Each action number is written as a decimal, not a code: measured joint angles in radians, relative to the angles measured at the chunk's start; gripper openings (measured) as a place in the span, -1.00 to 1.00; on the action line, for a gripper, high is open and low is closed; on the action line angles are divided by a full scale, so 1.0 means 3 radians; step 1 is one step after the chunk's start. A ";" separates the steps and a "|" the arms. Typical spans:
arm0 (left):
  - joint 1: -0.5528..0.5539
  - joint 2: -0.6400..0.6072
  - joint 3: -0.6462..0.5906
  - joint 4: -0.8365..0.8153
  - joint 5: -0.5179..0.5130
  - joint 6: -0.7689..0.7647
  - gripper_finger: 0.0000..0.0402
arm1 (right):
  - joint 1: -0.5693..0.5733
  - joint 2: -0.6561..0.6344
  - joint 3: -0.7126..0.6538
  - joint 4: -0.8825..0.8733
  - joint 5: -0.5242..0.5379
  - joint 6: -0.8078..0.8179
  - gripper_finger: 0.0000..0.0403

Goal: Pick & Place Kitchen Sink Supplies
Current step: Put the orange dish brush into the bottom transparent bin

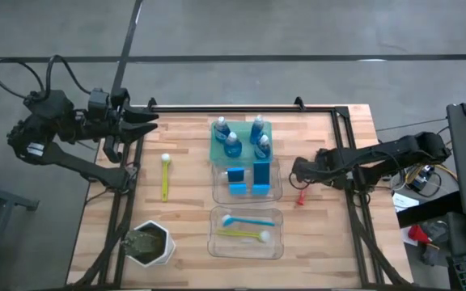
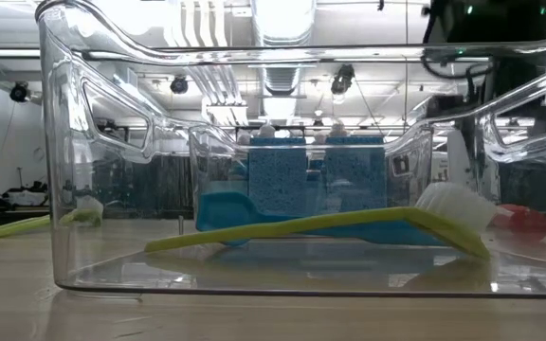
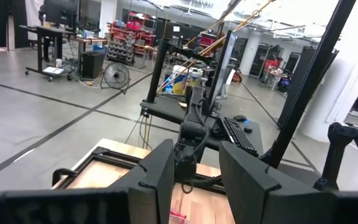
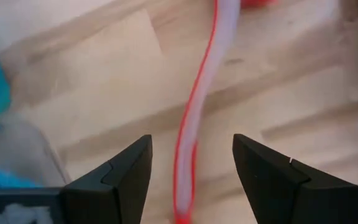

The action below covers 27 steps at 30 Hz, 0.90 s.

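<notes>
A pink-red brush [image 1: 301, 196] lies flat on the wood table, right of the sponge bin. My right gripper [image 1: 299, 173] hangs over it, pointing down and open. In the right wrist view its fingers [image 4: 130, 175] stand on either side of the brush's thin handle [image 4: 194, 106] without touching it. A yellow-green brush [image 1: 165, 175] lies on the table to the left. My left gripper [image 1: 147, 123] waits level and open beyond the table's far left corner, with nothing between its fingers [image 3: 157, 180].
Blue-liquid bottles stand on a green tray [image 1: 215, 149] at the far middle. A clear bin [image 1: 217, 192] holds blue sponges [image 1: 249, 178]. A nearer clear bin [image 1: 213, 242] holds a blue and a yellow-green brush [image 2: 320, 227]. A white pot of greenery [image 1: 150, 244] stands near left.
</notes>
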 joint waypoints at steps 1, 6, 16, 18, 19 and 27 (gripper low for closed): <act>0.0001 0.0002 0.0000 0.0000 -0.0001 0.0000 -0.39 | -0.0048 -0.0007 -0.0066 0.0085 0.0026 -0.0002 0.09; 0.0000 0.0025 0.0000 0.0001 -0.0056 -0.0001 -0.39 | -0.0345 -0.0010 -0.0357 0.0434 0.0066 -0.0184 0.09; 0.0001 0.0047 0.0000 0.0003 -0.0161 -0.0001 -0.39 | -0.0872 -0.0010 -0.0565 0.0614 0.0066 -0.0736 0.01; 0.0001 0.0047 0.0000 0.0003 -0.0181 -0.0001 -0.39 | -0.0984 -0.0008 -0.0602 0.0742 0.0065 -0.0866 -0.01; 0.0001 0.0048 0.0000 0.0003 -0.0182 -0.0001 -0.39 | -0.1036 -0.0008 -0.0622 0.0783 0.0063 -0.0917 -0.02; 0.0001 0.0059 0.0000 0.0004 -0.0189 -0.0010 -0.39 | -0.1335 -0.0006 -0.0735 0.0823 -0.0075 -0.1095 -0.10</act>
